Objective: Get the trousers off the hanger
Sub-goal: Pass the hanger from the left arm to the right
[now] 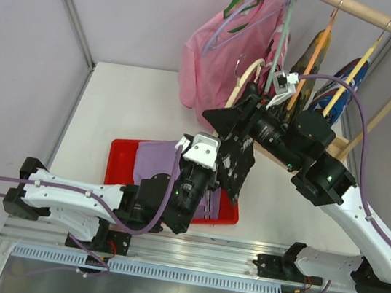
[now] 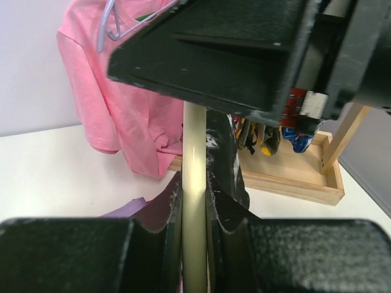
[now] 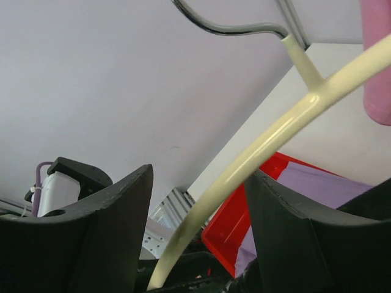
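Note:
A cream hanger [image 1: 244, 80] carries the black speckled trousers [image 1: 235, 163], which droop over the tray's right end. My left gripper [image 2: 194, 207] is shut on the hanger's cream bar [image 2: 194, 165], with the black trousers [image 2: 223, 152] just behind it. My right gripper [image 3: 198, 207] is open, and the hanger's cream arm [image 3: 275, 134] passes between its spread fingers near the hook. In the top view the left gripper [image 1: 222, 139] sits just below the right gripper [image 1: 233, 115]. The lavender trousers [image 1: 158, 161] lie flat in the red tray [image 1: 122, 157].
A pink shirt [image 1: 216, 54] hangs on a pale hanger from the wooden rail [image 1: 369, 18] at the back. Patterned garments [image 1: 352, 81] hang to its right. The rack's wooden base [image 2: 305, 177] lies behind the grippers. A pale grey wall bounds the table's left and back.

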Robot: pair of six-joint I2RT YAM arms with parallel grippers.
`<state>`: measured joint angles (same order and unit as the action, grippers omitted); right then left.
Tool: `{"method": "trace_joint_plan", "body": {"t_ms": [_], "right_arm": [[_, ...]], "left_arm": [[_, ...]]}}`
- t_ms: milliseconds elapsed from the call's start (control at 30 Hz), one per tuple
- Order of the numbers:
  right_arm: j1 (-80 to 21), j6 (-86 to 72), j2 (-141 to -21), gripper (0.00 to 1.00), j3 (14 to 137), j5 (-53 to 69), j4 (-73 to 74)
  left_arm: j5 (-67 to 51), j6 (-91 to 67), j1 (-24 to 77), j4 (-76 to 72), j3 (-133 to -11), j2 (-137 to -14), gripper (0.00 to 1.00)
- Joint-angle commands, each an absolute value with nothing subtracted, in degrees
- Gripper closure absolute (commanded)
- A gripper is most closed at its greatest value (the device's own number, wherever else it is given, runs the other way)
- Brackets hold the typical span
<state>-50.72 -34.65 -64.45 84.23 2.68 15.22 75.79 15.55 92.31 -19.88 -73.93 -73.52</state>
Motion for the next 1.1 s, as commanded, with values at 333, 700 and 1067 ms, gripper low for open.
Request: {"method": "trace_joint_plan", "body": {"t_ms": [333, 700, 1067], "right_arm": [[-55.4, -36.7, -66.6, 0.84, 86.8, -2.5, 11.6], [-55.6, -33.5, -67.1, 1.0, 88.5, -5.4, 17.9], [-55.6, -28.1, -65.6, 1.0, 87.8, -7.1, 23.7]], "left_arm": [[70.9, 12.6, 91.8, -28.1, -73.7, -70.2, 1.0], [62.7, -4.8, 91.8, -5.1, -77.4, -66.8, 0.54], [51.3, -21.3, 91.8, 15.8, -74.2, -53.6, 0.06]]}}
